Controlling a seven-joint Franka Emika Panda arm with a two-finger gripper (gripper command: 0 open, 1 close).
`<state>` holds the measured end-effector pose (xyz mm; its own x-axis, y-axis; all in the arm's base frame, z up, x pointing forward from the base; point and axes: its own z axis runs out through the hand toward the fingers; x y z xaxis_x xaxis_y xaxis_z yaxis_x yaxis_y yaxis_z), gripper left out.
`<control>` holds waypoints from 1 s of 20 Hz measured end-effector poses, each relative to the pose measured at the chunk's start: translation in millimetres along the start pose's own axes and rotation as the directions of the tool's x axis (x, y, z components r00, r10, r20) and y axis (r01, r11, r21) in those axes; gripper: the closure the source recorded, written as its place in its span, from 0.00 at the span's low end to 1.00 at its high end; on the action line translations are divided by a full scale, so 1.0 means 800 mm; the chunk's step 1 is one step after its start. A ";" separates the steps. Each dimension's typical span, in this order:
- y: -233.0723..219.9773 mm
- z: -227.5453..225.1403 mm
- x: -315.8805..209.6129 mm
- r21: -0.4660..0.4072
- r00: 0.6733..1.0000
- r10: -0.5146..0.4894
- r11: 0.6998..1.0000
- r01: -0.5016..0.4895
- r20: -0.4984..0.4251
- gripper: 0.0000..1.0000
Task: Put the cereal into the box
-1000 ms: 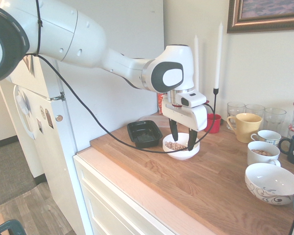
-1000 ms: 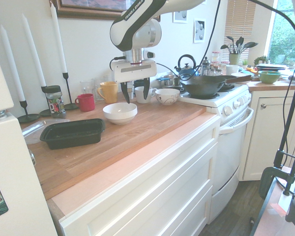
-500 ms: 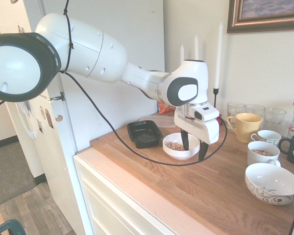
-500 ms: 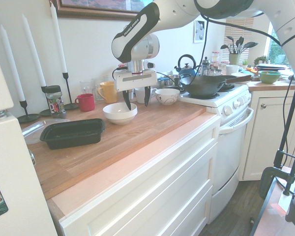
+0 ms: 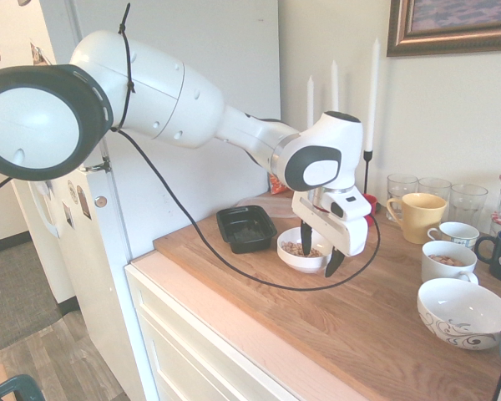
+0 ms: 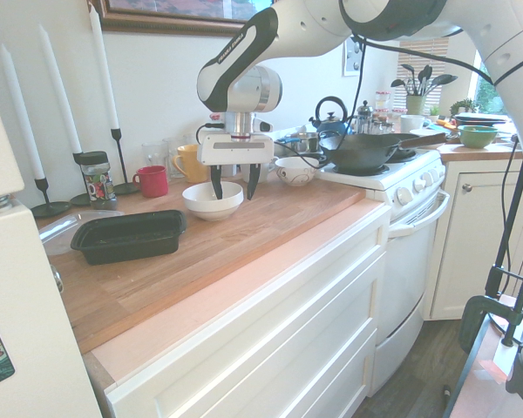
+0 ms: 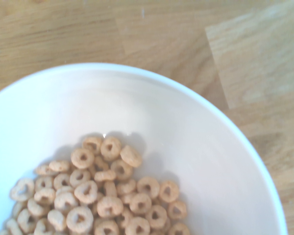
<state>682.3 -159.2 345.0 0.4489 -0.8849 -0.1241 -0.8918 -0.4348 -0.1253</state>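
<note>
My 2 dark fingers hang apart, straddling the rim of 1 smooth white bowl. Inside it lies the cereal, tan crunchy little rings. 1 glossy black box sits just beside on the wooden tabletop.

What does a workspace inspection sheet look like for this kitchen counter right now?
Surface: wooden counter, dry.
Job's things: cereal heaped in white bowl; black box beside it, apparently empty.
Clutter: red mug, yellow mug, patterned bowl, glasses, candles.
Gripper: gripper open, pointing down, one finger over the bowl, one past its rim.
Cables: black cable draped over the counter.
Surroundings: stove with wok, fridge.
</note>
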 end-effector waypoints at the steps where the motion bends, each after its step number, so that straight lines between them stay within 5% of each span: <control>1: 0.002 0.000 0.001 0.001 1.000 -0.001 1.000 0.001 0.008 0.00; 2: 0.001 0.001 0.000 0.003 1.000 -0.003 1.000 0.003 0.012 1.00; 20: -0.010 0.004 -0.013 0.003 0.999 -0.031 1.000 0.031 -0.005 1.00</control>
<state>684.8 -146.1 344.2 0.4764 -0.8716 -0.1156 -0.8771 -0.4618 -0.1322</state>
